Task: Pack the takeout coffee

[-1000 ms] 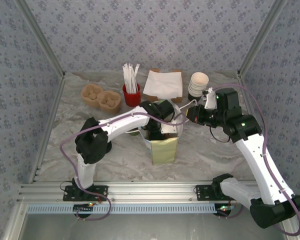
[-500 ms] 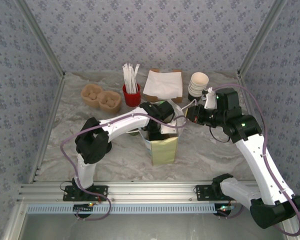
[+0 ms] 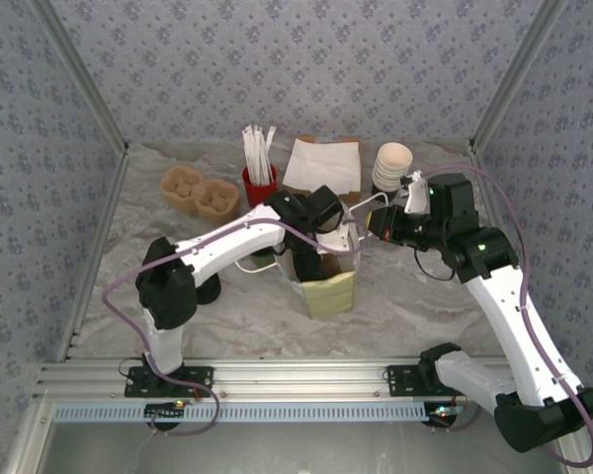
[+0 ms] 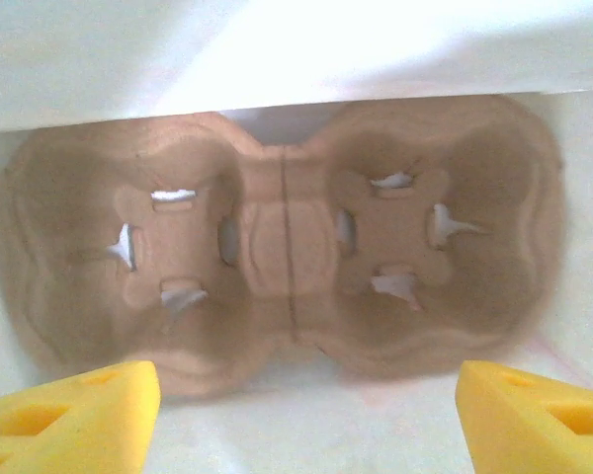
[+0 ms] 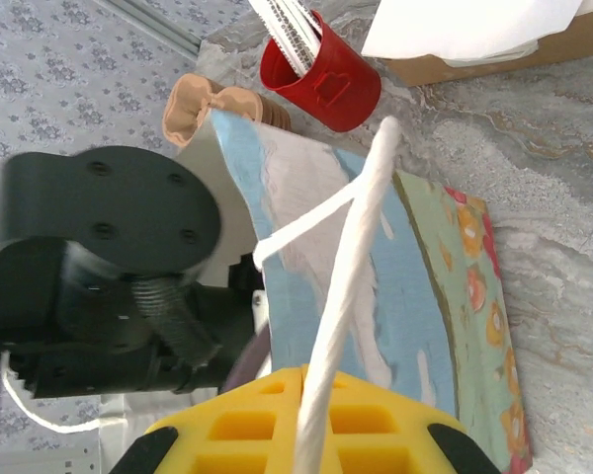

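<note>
L gripper (image 4: 301,420) spread in bag (image 3: 328,293), over carrier (image 4: 287,247).

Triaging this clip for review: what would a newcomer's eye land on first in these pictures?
In the middle, the left gripper reaches down, jaws open, into the upright white-and-yellow paper bag, where a brown moulded-pulp two-cup carrier lies on the bottom. From the right side, the right gripper is shut on the bag's white cord handle, which bends in a loose loop.

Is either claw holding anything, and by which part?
The right claw is shut on the paper bag's white rope handle. The left claw, open inside the bag, holds nothing.
</note>
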Robot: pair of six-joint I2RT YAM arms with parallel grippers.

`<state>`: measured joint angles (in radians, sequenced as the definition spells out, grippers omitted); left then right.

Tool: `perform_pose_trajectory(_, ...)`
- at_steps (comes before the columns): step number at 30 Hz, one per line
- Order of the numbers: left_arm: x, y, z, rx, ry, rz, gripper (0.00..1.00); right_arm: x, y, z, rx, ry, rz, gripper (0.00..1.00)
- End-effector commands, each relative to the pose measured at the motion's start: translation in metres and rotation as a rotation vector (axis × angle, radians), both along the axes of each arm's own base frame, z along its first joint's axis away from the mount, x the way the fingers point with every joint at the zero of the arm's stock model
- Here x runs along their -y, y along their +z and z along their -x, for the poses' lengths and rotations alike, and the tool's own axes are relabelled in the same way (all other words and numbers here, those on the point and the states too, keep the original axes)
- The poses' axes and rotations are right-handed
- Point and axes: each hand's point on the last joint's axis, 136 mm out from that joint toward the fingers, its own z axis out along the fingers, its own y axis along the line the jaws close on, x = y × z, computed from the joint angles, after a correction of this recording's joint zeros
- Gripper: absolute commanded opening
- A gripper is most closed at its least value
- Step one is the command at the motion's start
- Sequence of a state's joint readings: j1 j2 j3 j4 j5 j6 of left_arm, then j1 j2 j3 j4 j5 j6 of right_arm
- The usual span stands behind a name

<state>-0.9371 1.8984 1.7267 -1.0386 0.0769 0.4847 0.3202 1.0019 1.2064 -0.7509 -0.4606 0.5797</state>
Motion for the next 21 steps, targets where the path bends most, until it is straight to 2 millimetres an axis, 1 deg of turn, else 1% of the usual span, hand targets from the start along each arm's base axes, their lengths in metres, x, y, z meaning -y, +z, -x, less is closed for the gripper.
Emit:
perform_pose_trajectory(1,0.001,0.041,0.004,0.035,0.006,0.064,0.79,0.0,0.0,0.004,0.011,0.014,0.005,0.09)
perform_pose_trajectory(3,0.003,0.051,0.006,0.039,0.0,0.091,0.8,0.0,0.001,0.003,0.014,0.013,0.004,0.1)
perform_pose_trajectory(7,0.001,0.058,0.008,0.044,-0.01,0.09,0.81,0.0,0.001,0.002,0.014,0.01,0.005,0.09)
perform_pose_trajectory(10,0.003,0.07,0.009,0.046,-0.007,0.12,0.8,0.001,0.0,0.002,0.013,0.007,0.007,0.09)
perform_pose_trajectory(14,0.006,0.1,0.009,0.079,0.013,0.198,0.8,0.002,-0.002,0.001,0.008,0.001,0.013,0.09)
perform_pose_trajectory(19,0.004,0.137,0.003,0.14,0.07,0.272,0.8,0.002,-0.001,0.0,0.006,-0.005,0.009,0.09)
perform_pose_trajectory(20,0.005,0.151,0.002,0.157,0.081,0.306,0.81,0.002,-0.008,0.001,-0.011,-0.007,0.012,0.09)
perform_pose_trajectory(21,0.005,0.16,0.002,0.165,0.095,0.33,0.81,0.003,-0.015,0.001,-0.029,-0.01,0.016,0.09)
